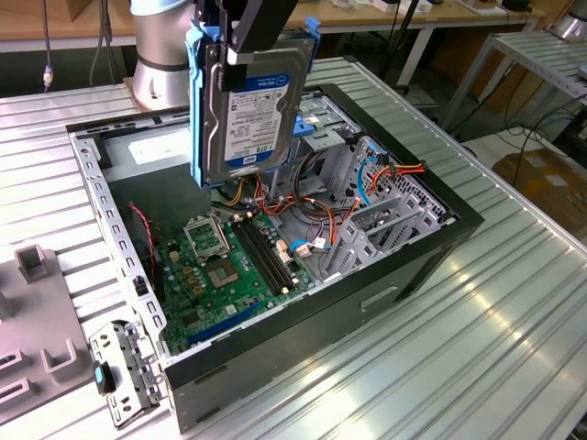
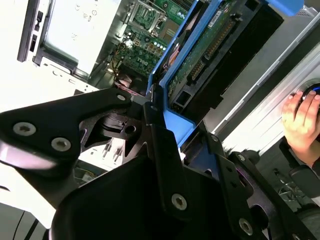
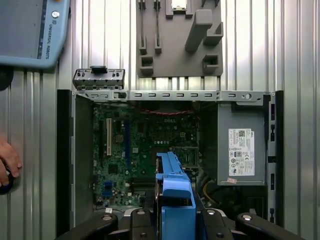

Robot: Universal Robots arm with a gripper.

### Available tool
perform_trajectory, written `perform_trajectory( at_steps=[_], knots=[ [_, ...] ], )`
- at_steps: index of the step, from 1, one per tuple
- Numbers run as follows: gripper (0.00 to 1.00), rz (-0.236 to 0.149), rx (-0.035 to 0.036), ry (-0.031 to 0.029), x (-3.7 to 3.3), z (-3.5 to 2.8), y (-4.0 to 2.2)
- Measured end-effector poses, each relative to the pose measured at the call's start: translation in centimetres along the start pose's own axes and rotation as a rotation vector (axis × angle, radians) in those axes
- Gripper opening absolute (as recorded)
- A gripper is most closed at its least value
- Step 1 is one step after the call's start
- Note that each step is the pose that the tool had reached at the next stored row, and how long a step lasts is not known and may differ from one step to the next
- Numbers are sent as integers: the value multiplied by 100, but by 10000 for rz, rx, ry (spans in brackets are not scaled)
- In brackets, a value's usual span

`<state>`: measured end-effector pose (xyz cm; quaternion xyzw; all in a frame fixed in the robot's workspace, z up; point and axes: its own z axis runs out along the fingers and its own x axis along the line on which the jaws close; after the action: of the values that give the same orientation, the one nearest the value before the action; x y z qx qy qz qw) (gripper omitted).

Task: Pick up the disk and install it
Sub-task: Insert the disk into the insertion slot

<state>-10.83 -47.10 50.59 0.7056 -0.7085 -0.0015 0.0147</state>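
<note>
The disk (image 1: 249,105), a silver drive with a blue-and-white label and blue side rails, hangs upright above the open computer case (image 1: 431,240). My gripper (image 1: 241,48) holds its top edge from above. In the first wrist view the disk's blue rail (image 3: 174,192) runs out between the black fingers (image 3: 216,224), over the green motherboard (image 3: 125,150). The second wrist view looks along the disk (image 2: 200,55), showing its green circuit underside and blue rail, held by my gripper (image 2: 162,127).
A grey power supply (image 3: 240,150) with a white sticker fills one corner of the case. The metal drive cage (image 1: 371,215) and orange cables sit beside the motherboard. A grey fixture plate (image 3: 180,40), a loose bracket (image 1: 128,367), a teach pendant (image 3: 30,30) and a person's hand (image 3: 7,162) lie around it.
</note>
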Motion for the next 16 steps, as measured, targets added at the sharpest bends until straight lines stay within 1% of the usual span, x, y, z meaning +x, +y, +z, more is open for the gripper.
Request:
perform_trajectory(
  at_steps=[2, 5, 16],
  knots=[
    [37, 0, 0, 0, 28, 1, -6],
    [37, 0, 0, 0, 41, 1, -33],
    [37, 0, 0, 0, 53, 0, -186]
  ],
)
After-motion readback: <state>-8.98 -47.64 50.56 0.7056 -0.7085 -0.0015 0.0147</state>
